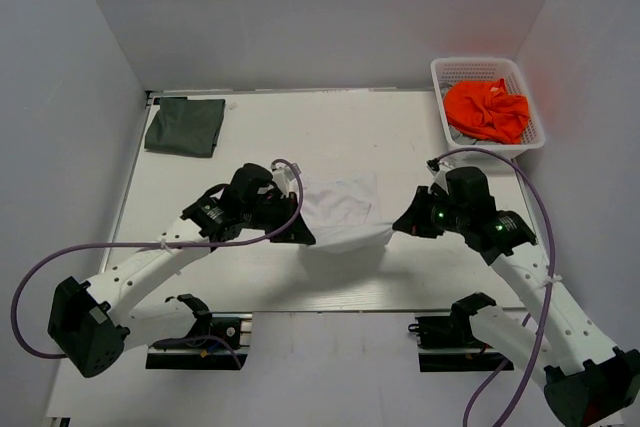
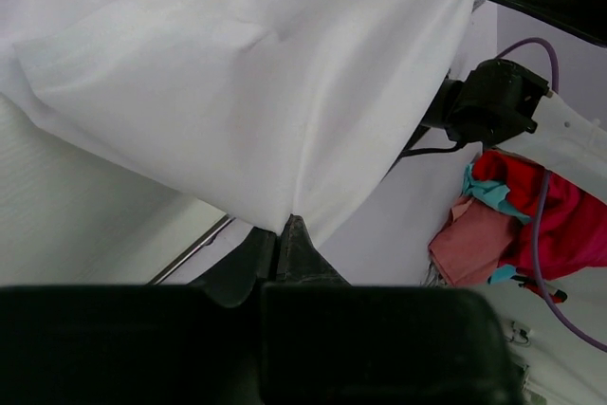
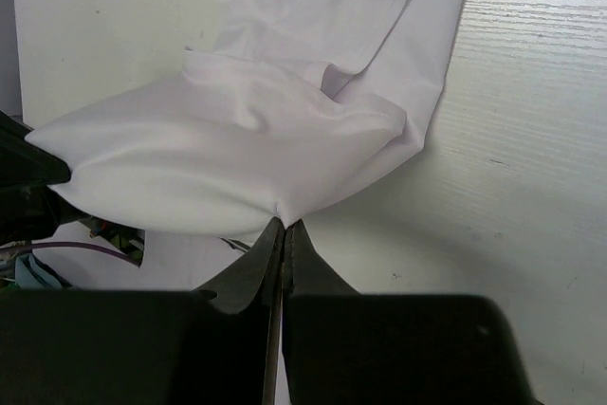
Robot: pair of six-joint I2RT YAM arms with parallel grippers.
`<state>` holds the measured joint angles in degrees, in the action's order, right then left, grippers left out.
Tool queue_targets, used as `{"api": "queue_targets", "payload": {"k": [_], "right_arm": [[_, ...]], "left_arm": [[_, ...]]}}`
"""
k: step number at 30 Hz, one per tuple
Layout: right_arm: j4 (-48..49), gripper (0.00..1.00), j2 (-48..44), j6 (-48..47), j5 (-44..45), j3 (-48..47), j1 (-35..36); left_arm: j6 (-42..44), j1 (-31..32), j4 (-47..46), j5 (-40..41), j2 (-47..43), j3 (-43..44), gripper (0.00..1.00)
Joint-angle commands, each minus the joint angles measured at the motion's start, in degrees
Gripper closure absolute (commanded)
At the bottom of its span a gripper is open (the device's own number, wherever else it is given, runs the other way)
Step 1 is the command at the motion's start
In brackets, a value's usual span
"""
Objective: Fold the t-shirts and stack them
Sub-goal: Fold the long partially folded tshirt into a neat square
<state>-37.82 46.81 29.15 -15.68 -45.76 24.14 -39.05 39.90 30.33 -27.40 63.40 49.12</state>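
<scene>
Top external: both grippers pinch the white t-shirt [image 1: 342, 212] aloft.

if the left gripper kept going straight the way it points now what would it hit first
The white t-shirt it is pinching. The left gripper points at a slant down below the right gripper, which holds the cloth's other end, and the table top would probably come next, though depth is unclear.

The middle is taken by the plain white cloth t-shirt [image 1: 343, 209], which is stretched between the left gripper [image 1: 302, 234] and the right gripper [image 1: 396, 227]. Bare white table [image 1: 320, 137] is left behind it, bounded by the folded dark grey-green t-shirt [image 1: 185, 125] at far left and the white plastic basket [image 1: 476, 62] of orange cloth [image 1: 487, 109] at far right.
</scene>
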Motion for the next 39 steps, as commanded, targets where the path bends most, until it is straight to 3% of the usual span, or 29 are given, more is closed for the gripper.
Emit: {"api": "queue_targets", "payload": {"k": [1, 11, 14, 18, 27, 39], "right_arm": [[1.52, 1.0, 1.09, -1.2, 2.67, -3.2, -0.23], [11.63, 1.0, 9.34, 1.88, 8.64, -6.88, -0.67], [12.5, 1.0, 12.68, 2.05, 10.84, -8.38, -0.5], [16.28, 1.0, 16.29, 1.88, 10.67, -9.79, -0.76], [17.34, 1.0, 27.18, -0.31, 14.71, -17.6, -1.9], [19.8, 1.0, 42.3, -1.81, 11.91, -27.97, -3.93]], "left_arm": [[-0.77, 0.0, 3.15, 2.86, -1.78, 2.63, 0.91], [-2.25, -1.23, 4.38, 15.96, 8.05, 11.34, 0.91], [-4.53, -1.23, 5.18, 20.88, 13.39, 14.59, 0.98], [-8.14, -2.46, 6.06, 29.93, 18.41, 18.8, 0.99], [-8.85, -5.62, 5.18, 34.34, 22.3, 22.77, 1.0], [-8.85, -10.71, 2.64, 36.01, 31.25, 28.74, 0.94]]}}
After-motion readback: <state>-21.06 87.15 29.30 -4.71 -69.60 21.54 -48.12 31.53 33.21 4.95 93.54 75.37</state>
